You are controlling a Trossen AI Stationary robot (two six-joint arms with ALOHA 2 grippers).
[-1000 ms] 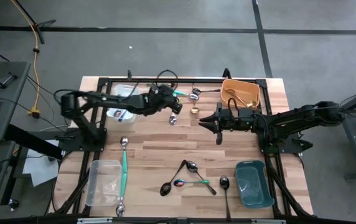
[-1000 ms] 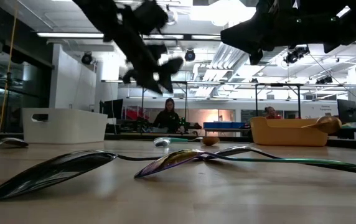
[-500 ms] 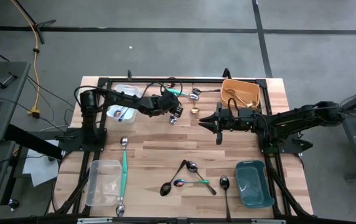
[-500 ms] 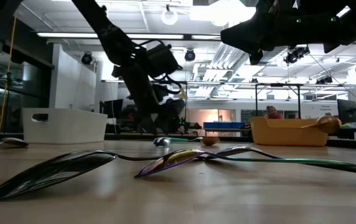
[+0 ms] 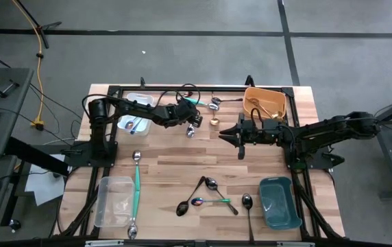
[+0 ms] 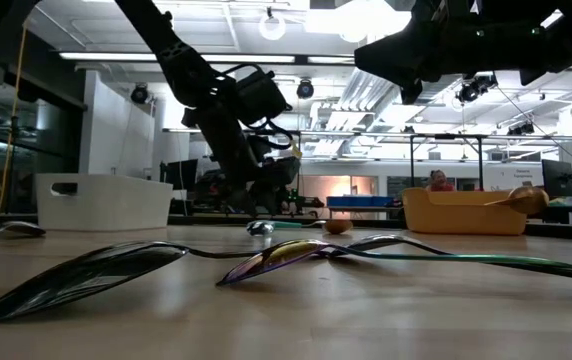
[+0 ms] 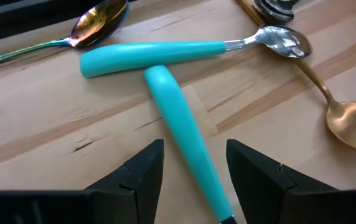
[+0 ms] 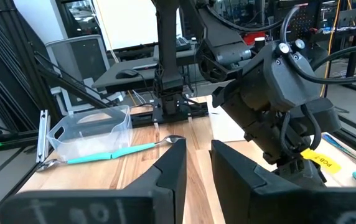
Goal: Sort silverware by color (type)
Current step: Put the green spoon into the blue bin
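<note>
Upper centre of the high view: left end effector (image 7: pixel 193 177), fingers spread, straddles a teal spoon (image 7: pixel 184 143); next, likely clench and lift.

We are seeing the teal handle (image 7: pixel 187 143) between the left gripper's (image 7: pixel 193 171) fingers running off the wrist picture's edge, its bowl out of sight; from above, the left arm is hiding only that handle; the clear bin's (image 5: pixel 136 100) contents are looking too small to name.
</note>
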